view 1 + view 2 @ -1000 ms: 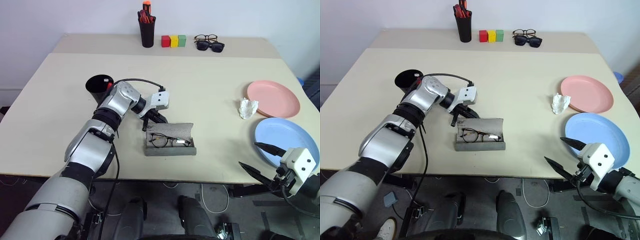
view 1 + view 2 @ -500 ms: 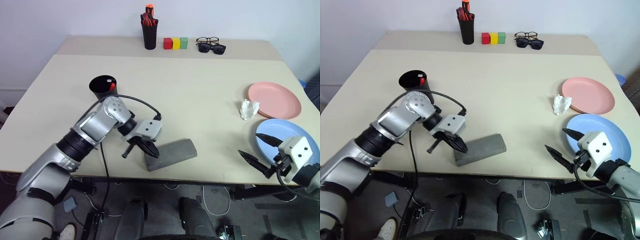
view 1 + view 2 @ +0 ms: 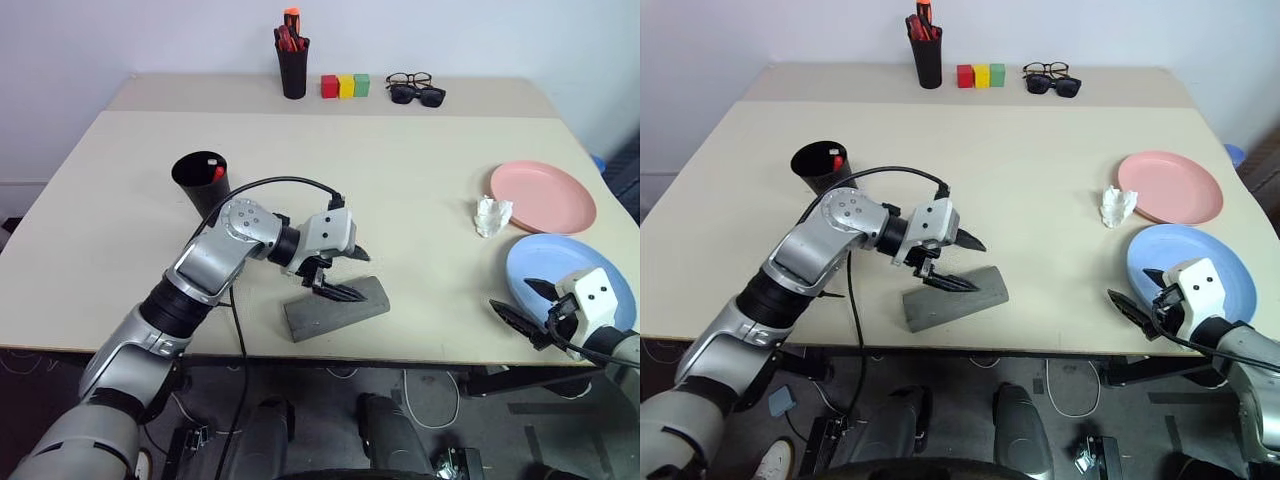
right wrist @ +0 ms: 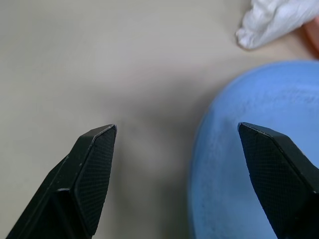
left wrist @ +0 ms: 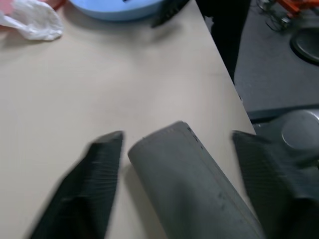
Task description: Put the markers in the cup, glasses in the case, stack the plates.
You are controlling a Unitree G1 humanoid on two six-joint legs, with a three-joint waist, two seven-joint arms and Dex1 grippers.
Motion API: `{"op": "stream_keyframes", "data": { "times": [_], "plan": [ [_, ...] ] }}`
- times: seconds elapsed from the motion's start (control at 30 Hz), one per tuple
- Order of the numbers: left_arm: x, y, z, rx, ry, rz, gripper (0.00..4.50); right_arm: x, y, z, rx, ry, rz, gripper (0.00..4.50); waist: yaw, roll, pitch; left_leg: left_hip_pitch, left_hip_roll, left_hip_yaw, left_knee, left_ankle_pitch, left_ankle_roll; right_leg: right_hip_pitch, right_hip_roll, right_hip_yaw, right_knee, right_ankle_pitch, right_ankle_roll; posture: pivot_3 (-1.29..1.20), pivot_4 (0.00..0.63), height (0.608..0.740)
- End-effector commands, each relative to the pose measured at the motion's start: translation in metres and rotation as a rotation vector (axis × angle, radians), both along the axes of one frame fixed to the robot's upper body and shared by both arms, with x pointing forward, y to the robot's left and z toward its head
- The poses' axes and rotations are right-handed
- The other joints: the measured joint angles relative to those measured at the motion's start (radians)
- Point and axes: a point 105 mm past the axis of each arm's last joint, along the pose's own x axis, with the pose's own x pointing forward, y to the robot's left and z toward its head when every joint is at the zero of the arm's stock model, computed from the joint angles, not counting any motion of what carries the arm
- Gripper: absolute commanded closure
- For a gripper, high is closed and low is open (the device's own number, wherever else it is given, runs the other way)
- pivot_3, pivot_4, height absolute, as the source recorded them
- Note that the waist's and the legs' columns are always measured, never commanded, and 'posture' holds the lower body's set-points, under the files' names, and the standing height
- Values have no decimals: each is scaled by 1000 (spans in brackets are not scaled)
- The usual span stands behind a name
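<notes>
The grey case (image 3: 337, 307) lies shut near the table's front edge, skewed, and the glasses are hidden. My left gripper (image 3: 349, 273) hovers open just above the case, its fingers (image 5: 94, 184) standing either side of the case's end (image 5: 194, 174). The black cup (image 3: 200, 178) stands behind my left arm with a red marker (image 3: 217, 173) showing inside it. The pink plate (image 3: 543, 197) lies at the right, and the light blue plate (image 3: 560, 270) sits in front of it. My right gripper (image 3: 520, 300) is open at the blue plate's near left rim (image 4: 249, 164).
A crumpled white tissue (image 3: 493, 215) lies left of the pink plate. At the back stand a black pen holder (image 3: 293, 65), three coloured blocks (image 3: 346, 85) and two other pairs of spectacles (image 3: 417, 88). The table's front edge runs close below the case.
The case's lid, open with the glasses inside a second ago, is now shut. My left gripper has gone from shut to open above it. My right gripper has moved closer to the blue plate.
</notes>
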Motion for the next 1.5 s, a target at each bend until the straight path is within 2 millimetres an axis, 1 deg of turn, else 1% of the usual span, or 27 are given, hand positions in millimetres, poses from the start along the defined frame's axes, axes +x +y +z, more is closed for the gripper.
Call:
{"op": "stream_keyframes", "data": {
  "times": [0.03, 0.13, 0.2, 0.23, 0.33, 0.43, 0.63, 0.83, 0.87, 1.03, 1.17, 1.27, 1.33, 1.43, 1.5],
  "plan": [
    [-4, -1, 15, -49, -30, -7, 582, 5, -3, 1, -27, 15, 1, 533, 1, 0, 0, 0, 0, 0, 0, 0, 0, 0, 0, 0, 0, 0, 0, 0, 150, 740],
    [-6, -2, 18, -66, -21, -9, 582, 9, -3, -6, -27, 50, 8, 533, 1, 0, 0, 0, 0, 0, 0, 0, 0, 0, 0, 0, 1, 0, 0, 0, 150, 740],
    [-6, -3, 19, -69, -29, -6, 523, 13, -7, -8, -40, 55, -13, 1071, 1, 0, 0, 0, 0, 0, 0, 0, 0, 0, 0, 0, 1, 0, 0, 0, 150, 740],
    [-6, -4, 20, -78, -28, -1, 523, 14, -8, -8, -46, 65, -13, 1406, 1, 0, 0, 1, 0, 0, 0, 0, 0, 0, 0, 0, 1, 0, 0, 0, 150, 740],
    [-5, -4, 23, -90, -29, 12, 523, 16, -10, -9, -65, 76, -12, 2794, 2, 0, 0, 1, 0, 0, 0, 0, 0, 0, 0, 0, 1, 0, 0, 0, 150, 740],
    [-4, -3, 21, -86, -32, 22, 523, 17, -13, -7, -104, 71, -18, 4452, -2, 0, 0, 1, 0, 0, 0, 0, 0, 1, 0, 0, 1, 0, 0, 0, 150, 740],
    [-5, -4, 21, -93, -31, 27, 523, 19, -12, 3, -160, 28, -16, 4487, -1, -1, 0, 5, 0, 1, 0, 0, 0, 4, 0, 1, 1, 0, 0, 0, 150, 740],
    [-4, -6, 22, -110, -30, 37, 523, 17, -6, 23, -183, -31, -24, 4487, 1, 0, 0, 5, 0, 1, -1, 0, 0, 4, 0, 1, 1, 0, 0, 0, 150, 740],
    [-3, -6, 22, -112, -31, 39, 523, 17, -4, 29, -192, -47, -22, 4487, 1, 0, 0, 5, 0, 1, -1, 0, 0, 4, 0, 1, 1, 0, 0, 0, 150, 740],
    [-1, -6, 21, -122, -34, 55, 523, 24, 4, 69, -249, -183, -10, 4487, -1, 0, 0, 5, 0, 2, -1, 0, 0, 4, 0, 2, 1, 0, 0, 0, 150, 740],
    [0, -6, 22, -129, -34, 67, 523, 34, 3, 99, -314, -274, 5, 4487, 1, 0, 0, 5, 0, 2, -1, 0, 0, 4, 0, 1, 1, -1, 0, 0, 150, 740],
    [1, -6, 23, -138, -34, 80, 523, 50, -3, 122, -358, -341, 21, 4487, -2, -1, 1, 5, 0, 2, -1, 0, 0, 3, 0, 1, 1, -1, 1, 0, 150, 740],
    [2, -6, 24, -143, -33, 89, 523, 62, -9, 131, -375, -372, 28, 4487, -2, -1, 1, 5, 0, 2, -1, 0, 0, 4, 0, 2, 0, -1, 0, 0, 150, 740],
    [4, -4, 25, -154, -37, 118, 523, 91, -22, 137, -393, -396, 36, 4487, -7, 0, 1, 6, 0, 3, -1, 0, 0, 4, 0, 2, 0, 0, 0, 0, 150, 740],
    [5, -3, 25, -160, -37, 144, 523, 111, -29, 135, -400, -396, 36, 4487, -16, 0, 1, 7, 0, 3, -2, 0, 0, 4, 0, 2, 0, 0, 0, 0, 150, 740]
  ]
}}
